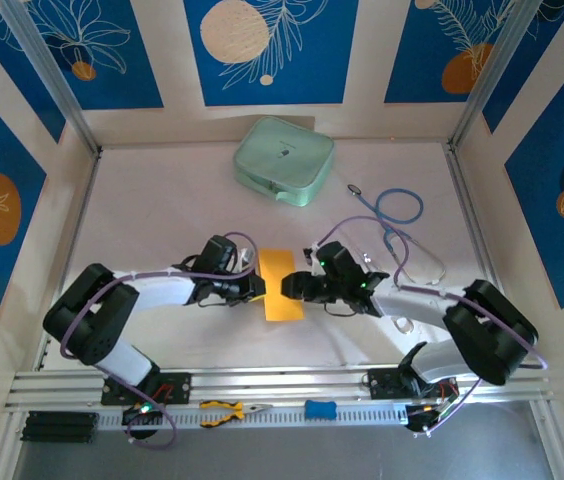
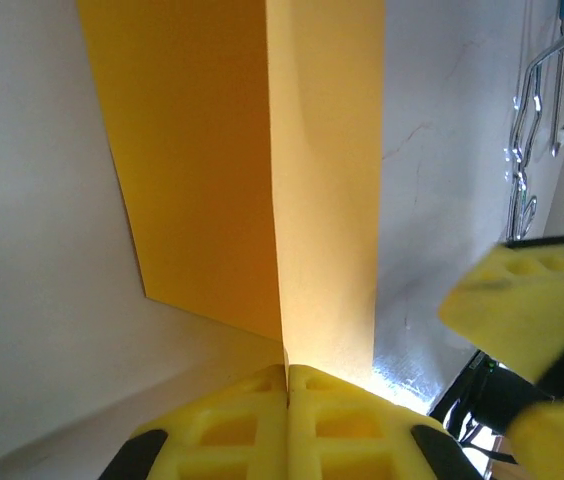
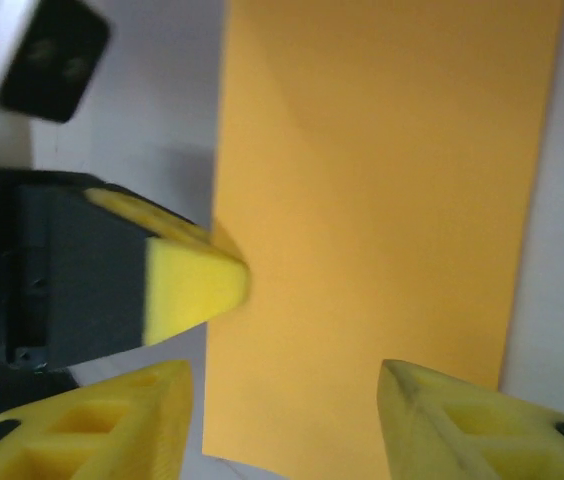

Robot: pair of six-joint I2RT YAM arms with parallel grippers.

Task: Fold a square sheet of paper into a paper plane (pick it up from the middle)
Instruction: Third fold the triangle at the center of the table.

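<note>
The square sheet of paper lies mid-table, orange-yellow and folded into a narrow rectangle. My left gripper reaches in from the left and is shut on its left edge. In the left wrist view the yellow fingers meet on the sheet, with one layer raised from the fold. My right gripper is at the sheet's right side, open. In the right wrist view my right gripper straddles the sheet with nothing pinched, and a left fingertip touches the paper's edge. The paper plane is out of view.
A pale green case sits at the back centre. A stethoscope lies at the right, just behind the right arm. Orange-handled pliers and a blue item rest on the front rail.
</note>
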